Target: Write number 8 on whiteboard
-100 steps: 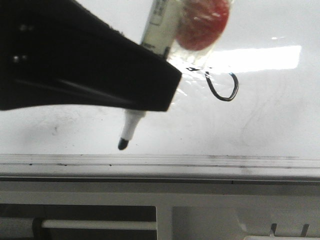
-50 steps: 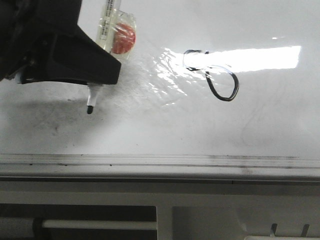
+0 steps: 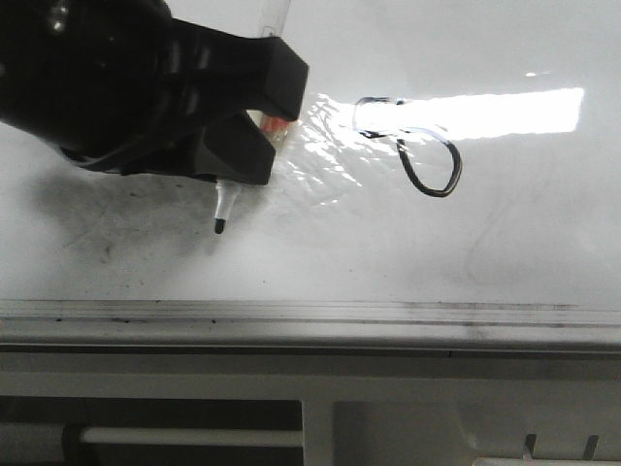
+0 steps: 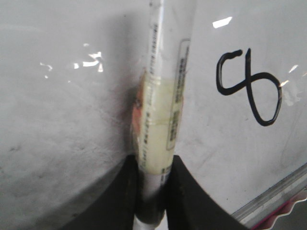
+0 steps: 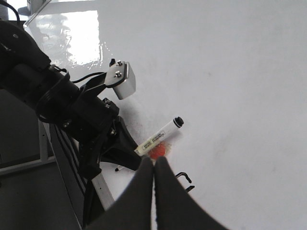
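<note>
A bright rectangular glare (image 3: 505, 114) from a light overhead is showing on the glossy surface. Below the grey edge strip (image 3: 310, 325), a white panel (image 3: 408, 427) is standing, with a white rod (image 3: 194, 437) crossing a dark opening. In the right wrist view, a dark floor (image 5: 29, 201) is lying beside a pale frame bar (image 5: 43, 139).

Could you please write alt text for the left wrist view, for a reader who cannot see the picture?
The left gripper holds a marker upright between its two black fingers, over the whiteboard. Beside the marker, a black number 8 lies sideways on the board. The board has grey smudges, and its grey metal edge strip shows in one corner.
</note>
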Available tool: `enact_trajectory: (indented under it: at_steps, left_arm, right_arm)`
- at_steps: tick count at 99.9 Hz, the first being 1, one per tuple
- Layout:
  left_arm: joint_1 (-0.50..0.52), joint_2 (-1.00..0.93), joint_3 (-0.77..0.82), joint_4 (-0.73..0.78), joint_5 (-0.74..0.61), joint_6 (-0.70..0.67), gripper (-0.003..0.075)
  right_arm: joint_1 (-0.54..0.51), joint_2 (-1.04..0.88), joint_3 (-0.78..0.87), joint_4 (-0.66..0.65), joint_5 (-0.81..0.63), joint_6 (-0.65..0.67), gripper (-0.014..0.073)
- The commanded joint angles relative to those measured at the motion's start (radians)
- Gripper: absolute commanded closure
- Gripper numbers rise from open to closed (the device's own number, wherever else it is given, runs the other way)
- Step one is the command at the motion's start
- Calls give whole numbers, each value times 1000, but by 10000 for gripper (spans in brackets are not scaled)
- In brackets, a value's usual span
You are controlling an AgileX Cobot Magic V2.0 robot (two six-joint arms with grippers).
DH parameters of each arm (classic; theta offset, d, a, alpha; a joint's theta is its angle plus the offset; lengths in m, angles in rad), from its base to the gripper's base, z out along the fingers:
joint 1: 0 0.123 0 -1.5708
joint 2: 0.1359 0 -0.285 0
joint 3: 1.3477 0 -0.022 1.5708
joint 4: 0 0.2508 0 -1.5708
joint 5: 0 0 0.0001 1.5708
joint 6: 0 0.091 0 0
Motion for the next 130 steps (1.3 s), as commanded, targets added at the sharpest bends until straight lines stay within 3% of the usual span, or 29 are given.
enact_trajectory:
  at_steps: [1,29,36,48,55,80,91,101,108,117,127,128,130]
  left_arm:
    - [-2,2,-30,-28,-59,-30,741]
    - [-2,20,-30,-28,-103,-30,730]
    - [-2,20,-30,-28,-109,-30,657]
    - [-2,20,-30,-28,-109,-30,405]
    - [-2,20,-30,-26,-115,-30,306]
    - [-14,-45,-30,-26,-162,-30,234]
    - [-75,-176,3,-26,-168,-24,237]
    - [-159,-335,59,-16,-170,-23,241]
    - [-215,-439,110,-7,-170,-23,274]
    - [-274,-540,182,-7,-170,-23,407]
    - [-320,-639,250,-5,-168,-23,663]
    - [-325,-648,257,-6,-166,-23,720]
    - [-327,-657,267,-3,-166,-21,741]
  right_arm:
    - [-5,11,-31,-1,-71,10,658]
    - [-5,11,-31,0,-69,10,658]
    - [-5,11,-31,0,-69,10,658]
    - [-5,11,-31,0,-63,10,658]
    - [-5,11,-31,0,-53,10,658]
    - [-5,-16,-29,-42,5,10,655]
    - [-5,-98,0,-154,60,98,655]
    - [-5,-228,69,-353,109,289,655]
    - [-5,-341,131,-466,142,340,655]
    - [-5,-491,212,-533,156,340,655]
    - [-5,-620,292,-537,141,340,655]
    - [-5,-624,297,-537,140,340,655]
    - [-5,-619,304,-531,140,340,656]
